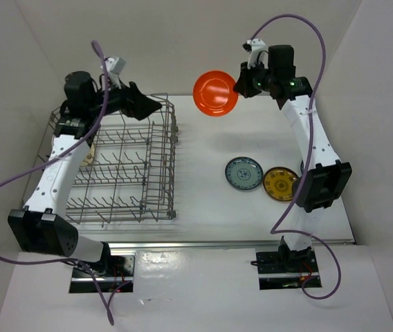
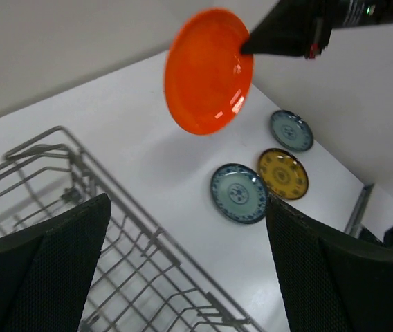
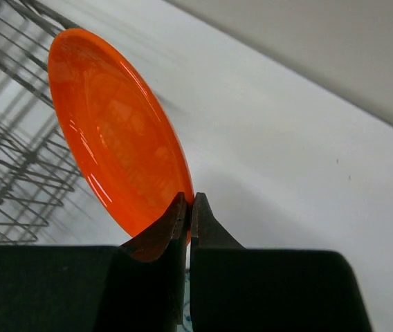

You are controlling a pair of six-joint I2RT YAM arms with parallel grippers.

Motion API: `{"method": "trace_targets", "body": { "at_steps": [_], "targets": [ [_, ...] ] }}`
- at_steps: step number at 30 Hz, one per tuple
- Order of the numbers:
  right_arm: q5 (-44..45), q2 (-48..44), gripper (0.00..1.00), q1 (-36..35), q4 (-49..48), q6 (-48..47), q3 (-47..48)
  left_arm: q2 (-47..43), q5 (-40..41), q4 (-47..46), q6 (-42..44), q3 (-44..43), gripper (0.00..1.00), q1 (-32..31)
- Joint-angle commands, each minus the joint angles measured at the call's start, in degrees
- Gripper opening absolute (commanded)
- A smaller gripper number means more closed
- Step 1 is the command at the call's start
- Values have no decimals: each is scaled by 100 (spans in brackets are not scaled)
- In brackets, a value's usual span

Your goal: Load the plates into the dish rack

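My right gripper (image 1: 239, 86) is shut on the rim of the plain orange-red plate (image 1: 214, 93) and holds it on edge in the air, right of the dish rack (image 1: 173, 159). The right wrist view shows the fingers (image 3: 180, 211) pinching the plate (image 3: 113, 149). My left gripper (image 1: 156, 105) is open and empty above the rack's far right corner, facing the orange plate (image 2: 207, 72). A blue-and-white plate (image 1: 243, 173) and a yellow plate (image 1: 280, 183) lie flat on the table. A cream plate (image 1: 90, 153) shows in the rack, mostly hidden by my left arm.
A second bluish patterned plate (image 2: 291, 130) lies beyond the yellow plate (image 2: 283, 173), mostly behind my right arm in the top view. The rack's wire side (image 2: 65, 149) runs under my left gripper (image 2: 185, 207). White walls enclose the table on three sides.
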State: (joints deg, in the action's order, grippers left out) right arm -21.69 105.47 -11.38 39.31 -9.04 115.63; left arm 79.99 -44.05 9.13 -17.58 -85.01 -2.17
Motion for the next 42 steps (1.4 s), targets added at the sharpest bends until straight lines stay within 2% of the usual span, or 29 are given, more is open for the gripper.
{"method": "trace_targets", "body": {
  "at_steps": [1, 6, 11, 13, 14, 17, 21, 22, 23, 24, 25, 26, 28, 30, 31, 33, 38, 40, 42],
  "targets": [
    [-721, -36, 0, -14, -451, 403, 660, 289, -192, -613, -175, -165, 97, -405],
    [-1362, -88, 0, -189, -521, 456, 715, 736, 405, -833, 70, -427, 97, -994],
    [-1715, -255, 0, -313, -687, 456, 592, 1185, 529, -693, 194, -867, 94, -1189],
    [-1847, -404, 0, -374, -740, 456, 452, 1343, 529, -693, 133, -920, 89, -1250],
    [-1917, -404, 0, -426, -810, 456, 399, 1344, 529, -693, 132, -921, 83, -1303],
    [-2049, -554, 0, -488, -863, 456, 346, 1502, 608, -623, 211, -1052, 78, -1365],
    [-1839, -615, 0, -602, -864, 394, 153, 1555, 792, -403, 325, -1202, 25, -1426],
    [-1752, -615, 0, -603, -864, 394, 152, 1494, 950, -351, 326, -1202, 0, -1426],
    [-1751, -615, 0, -603, -864, 394, 65, 1494, 1038, -350, 326, -1202, 0, -1426],
    [-1751, -615, 12, -603, -864, 394, 4, 1415, 1091, -280, 413, -1202, 0, -1426],
    [-1751, -668, 30, -603, -864, 394, -49, 1319, 1187, -158, 527, -1202, 0, -1426],
    [-1751, -668, 54, -603, -924, 394, -259, 1248, 1336, -52, 589, -1202, 0, -1426],
    [-1690, -799, 76, -603, -1048, 394, -567, 1090, 1809, 202, 747, -1272, 0, -1426],
    [-1471, -1036, 95, -603, -1284, 525, -1146, 748, 2119, 563, 862, -1272, 0, -1304],
    [-1313, -1142, 100, -550, -1425, 595, -1375, 616, 2390, 695, 932, -1272, 0, -1138],
    [-1311, -1458, 100, -427, -1864, 780, -2069, 212, 2725, 1062, 932, -1272, 0, -926],
    [-1287, -1670, 100, -58, -2427, 510, -3237, -606, 4491, 1846, 1212, -983, 0, -381],
    [-1013, -1408, 100, -58, -2306, 316, -3310, -913, 4913, 2075, 1266, -834, 0, -231],
    [-1012, -802, 100, -5, -1729, -18, -2970, -1063, 5240, 2304, 1424, -561, 0, 14]
  ]
}}
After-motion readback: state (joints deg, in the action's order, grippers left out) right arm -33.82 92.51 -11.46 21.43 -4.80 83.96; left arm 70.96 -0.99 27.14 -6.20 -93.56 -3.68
